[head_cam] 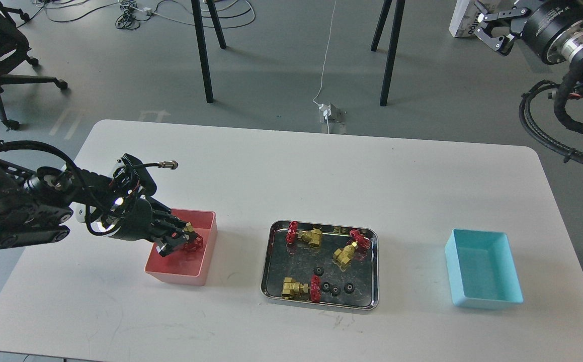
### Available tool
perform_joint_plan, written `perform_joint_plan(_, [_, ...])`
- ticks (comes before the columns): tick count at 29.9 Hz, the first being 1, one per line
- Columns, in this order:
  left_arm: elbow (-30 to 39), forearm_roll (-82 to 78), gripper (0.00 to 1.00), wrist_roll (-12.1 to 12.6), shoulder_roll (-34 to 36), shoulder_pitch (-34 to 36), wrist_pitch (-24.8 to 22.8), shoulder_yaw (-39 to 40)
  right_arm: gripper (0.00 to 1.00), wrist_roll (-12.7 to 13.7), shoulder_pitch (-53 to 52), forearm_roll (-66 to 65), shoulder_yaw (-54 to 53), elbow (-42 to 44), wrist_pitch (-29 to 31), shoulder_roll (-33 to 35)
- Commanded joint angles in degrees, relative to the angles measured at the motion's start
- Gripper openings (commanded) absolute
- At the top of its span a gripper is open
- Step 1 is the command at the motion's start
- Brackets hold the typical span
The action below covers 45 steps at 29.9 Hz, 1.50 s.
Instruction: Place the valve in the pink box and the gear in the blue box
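Observation:
My left gripper [183, 240] is inside the pink box [205, 261] at the left of the table, shut on a valve [192, 243] whose red handwheel and brass body show between the fingers. Three more valves lie in the steel tray [271, 261]: one at the top left [305, 235], one at the right [351, 249], one at the bottom left [301, 287]. Several black gears [325, 287] lie along the tray's lower middle. The blue box [482, 266] stands empty at the right. My right gripper [490, 27] is raised off the table at the top right, jaws apart and empty.
The white table [291, 171] has rounded corners. Beyond its far edge are black table legs, a power strip with a white cable, and an office chair at the far left. Cables hang beside my right arm.

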<state>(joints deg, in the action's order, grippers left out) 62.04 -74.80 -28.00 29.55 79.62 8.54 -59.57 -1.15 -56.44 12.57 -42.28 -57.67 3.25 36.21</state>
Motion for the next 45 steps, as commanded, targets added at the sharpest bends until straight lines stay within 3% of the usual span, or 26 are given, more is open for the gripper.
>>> perform_joint_plan(1, [0.0, 0.0, 0.2, 0.0, -0.1, 0.0, 0.0, 0.2, 0.99, 0.0, 0.3, 0.0, 0.0, 0.0, 0.0, 0.1])
perform_joint_plan(6, [0.0, 0.0, 0.36, 0.0, -0.1, -0.2, 0.0, 0.2, 0.99, 0.0, 0.3, 0.0, -0.1, 0.0, 0.2, 0.3])
perform_joint_plan(18, [0.0, 0.2, 0.5, 0.0, 0.2, 0.0, 0.1, 1.1, 0.99, -0.1, 1.0, 0.0, -0.1, -0.2, 0.2, 0.4])
perform_joint_plan(23, [0.1, 0.4, 0.58, 0.0, 3.3, 0.4, -0.5, 8.1, 0.99, -0.1, 1.0, -0.1, -0.1, 0.1, 0.1, 0.3])
perform_joint_plan(26, [0.1, 1.1, 0.6, 0.0, 7.6, 0.9, -3.2, 15.6, 0.99, -0.1, 1.0, -0.1, 0.0, 0.1, 0.0, 0.2])
perform_joint_plan(32, [2.3, 2.8, 0.62, 0.0, 17.6, -0.8, -20.8, 42.6, 0.99, -0.1, 1.1, -0.1, 0.0, 0.2, 0.0, 0.5])
perform_joint_plan(40, [3.2, 33.0, 0.63, 0.0, 15.5, -11.8, -32.0, 70.4, 0.99, -0.1, 1.4, -0.1, 0.4, 0.2, 0.7, 0.6])
perform_joint_plan(45, [1.9, 53.8, 0.63, 0.0, 9.9, -18.1, -35.3, 82.3, 0.99, -0.3, 2.5, -0.1, 0.2, -0.2, 1.0, 0.6])
